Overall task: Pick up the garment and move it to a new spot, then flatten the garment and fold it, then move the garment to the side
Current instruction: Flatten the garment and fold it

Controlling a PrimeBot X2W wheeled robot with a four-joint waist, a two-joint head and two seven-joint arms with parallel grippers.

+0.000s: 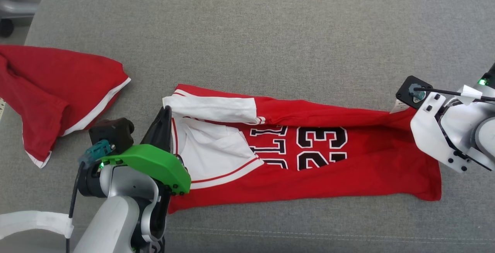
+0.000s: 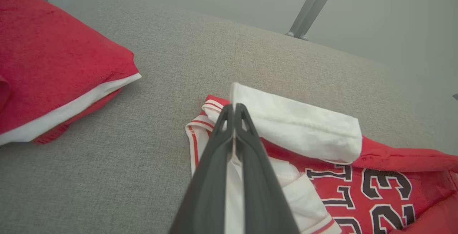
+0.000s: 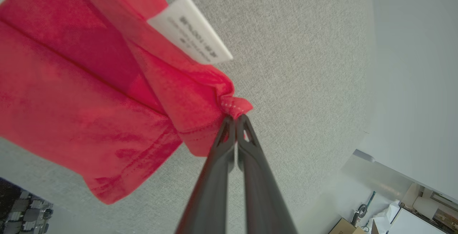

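The garment (image 1: pixel 348 168), a red jersey with white sleeves and a black "23", lies stretched out left to right on the grey cushion (image 1: pixel 270 32). My left gripper (image 1: pixel 167 110) is at its left end, shut on the white sleeve edge (image 2: pixel 293 123); white cloth shows between the fingers (image 2: pixel 214 162). At the right end, my right gripper (image 3: pixel 235 117) is shut on a lifted corner of the red hem (image 3: pixel 200 119), near a white label (image 3: pixel 189 30). In the head view the right wrist (image 1: pixel 441 129) covers that grip.
A second red cloth with white trim (image 1: pixel 50 86) lies at the cushion's left edge, close to my left arm. Bare grey cushion stretches behind the jersey. A metal leg (image 2: pixel 311 8) stands beyond the far edge, and boxes (image 3: pixel 393 219) sit on the floor.
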